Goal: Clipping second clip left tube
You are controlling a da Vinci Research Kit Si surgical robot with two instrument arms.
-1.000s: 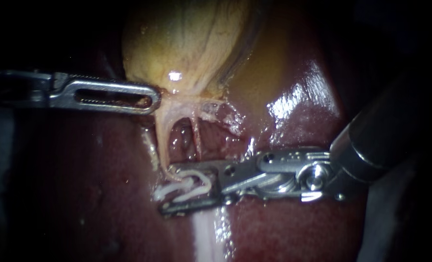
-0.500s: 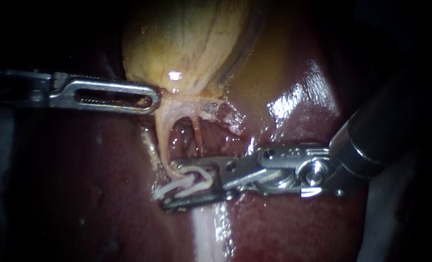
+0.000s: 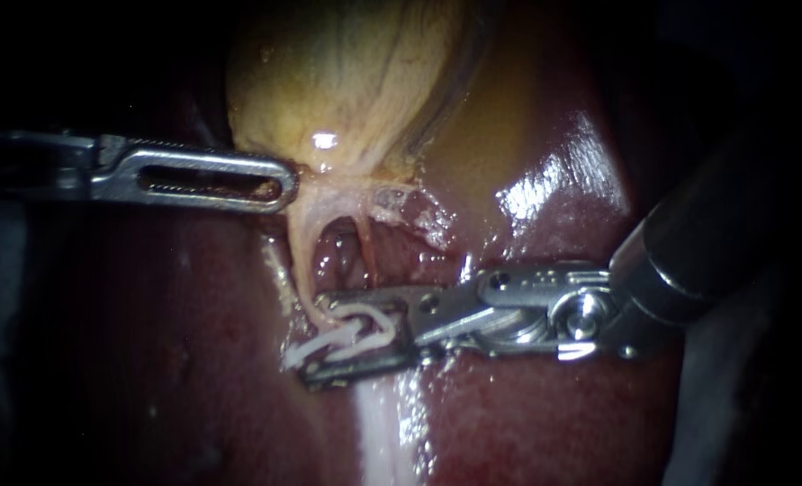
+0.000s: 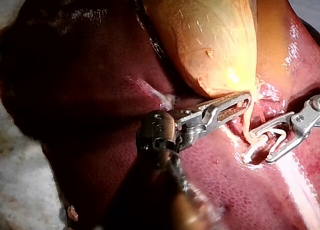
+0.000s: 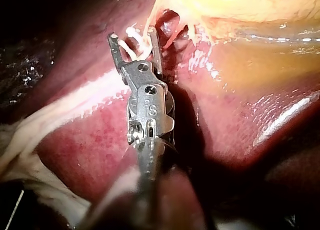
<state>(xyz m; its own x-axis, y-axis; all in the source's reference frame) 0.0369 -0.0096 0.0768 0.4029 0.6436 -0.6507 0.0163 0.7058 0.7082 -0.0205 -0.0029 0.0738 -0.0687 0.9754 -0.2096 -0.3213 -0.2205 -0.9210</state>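
Observation:
From the yellow gallbladder (image 3: 355, 81), two thin tubes run down over the dark red liver (image 3: 545, 423): the left tube (image 3: 303, 261) and the right tube (image 3: 364, 252). My right instrument (image 3: 315, 340) comes in from the right, and its jaws hold a white clip (image 3: 364, 331) from both sides. The lower end of the left tube sits within the clip. White clip ends poke out past the jaw tips. In the right wrist view the clip (image 5: 134, 48) sits between the jaws. My left instrument (image 3: 279, 184) has slotted jaws shut on tissue at the gallbladder's neck, also seen as the left instrument (image 4: 245, 101).
A pale band (image 3: 382, 432) runs down the liver below the right instrument's jaws. Wet glare lies on the liver (image 3: 554, 189) to the right of the tubes. White cloth (image 4: 20, 180) shows beside the liver in the left wrist view.
My right instrument has shifted slightly up along the left tube, carrying the clip with it. The left instrument and the gallbladder have not moved.

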